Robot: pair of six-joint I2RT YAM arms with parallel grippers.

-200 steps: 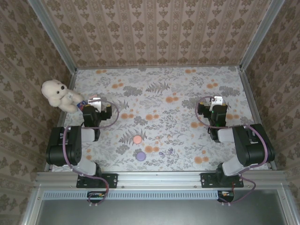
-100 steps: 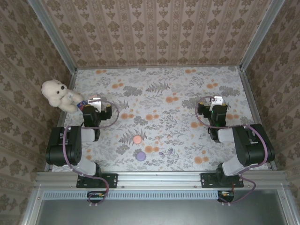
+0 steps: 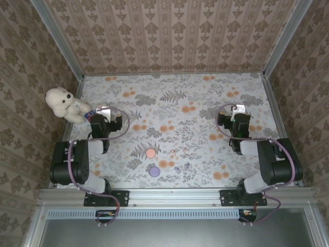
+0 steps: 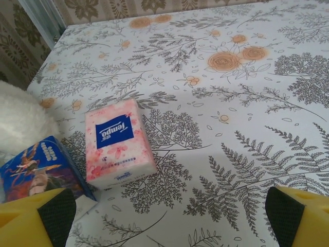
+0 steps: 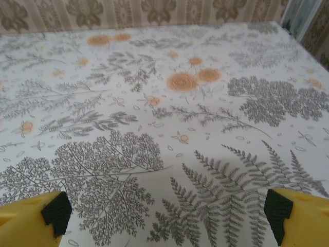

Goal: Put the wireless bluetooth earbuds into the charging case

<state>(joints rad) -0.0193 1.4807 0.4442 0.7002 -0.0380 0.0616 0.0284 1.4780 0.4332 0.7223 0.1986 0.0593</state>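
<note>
Surface (image 3: 175, 98): a pale cloth printed with grey ferns, leaves and orange blossoms, bounded by patterned wallpaper walls (image 3: 169, 36) and a metal rail (image 3: 175, 194) along the near edge. Plush bear (image 3: 62, 103): white and fluffy, sat at the far left corner against the side wall. Tissue pack (image 4: 118, 144): pink floral wrapper with a blue "tempo" label, lay flat, label upward. Blue box (image 4: 38, 170): carried a painted illustration, lay just beside the tissue pack, between it and the bear's fur; whether the two touched could not be told.
</note>
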